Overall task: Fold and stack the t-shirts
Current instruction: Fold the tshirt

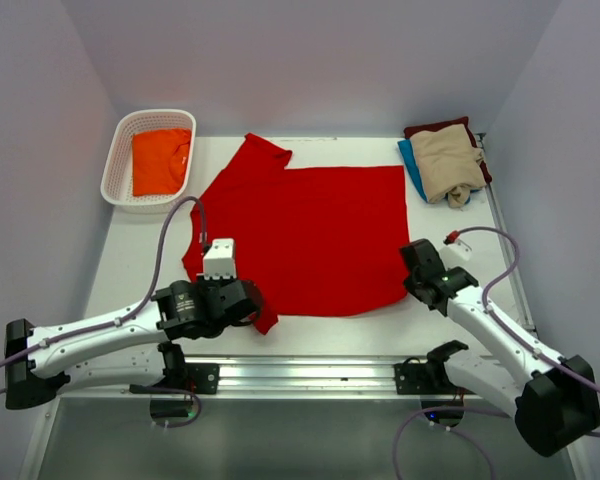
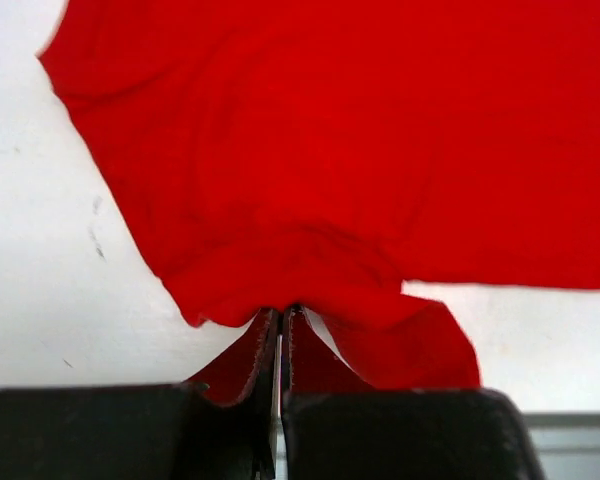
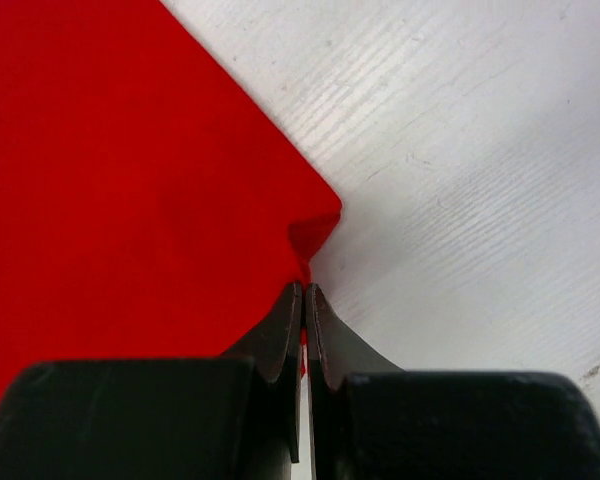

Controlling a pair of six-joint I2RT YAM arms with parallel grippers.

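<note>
Grips the red shirt (image 1: 310, 235) at two near corners: left pincer (image 2: 282, 312) clamped shut on bunched sleeve cloth, right pincer (image 3: 304, 290) clamped shut on the hem corner. Lies otherwise spread flat on the desk (image 1: 140, 250). Shows an orange shirt (image 1: 160, 160) in the basket (image 1: 115, 160) far left and a beige shirt (image 1: 448, 162) atop a blue shirt (image 1: 410, 160) and a maroon shirt (image 1: 435, 128) far right.

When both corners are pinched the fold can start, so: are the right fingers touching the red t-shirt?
Touching. In the right wrist view the right gripper is shut on the red t-shirt at its corner, cloth pinched between the fingers.
</note>
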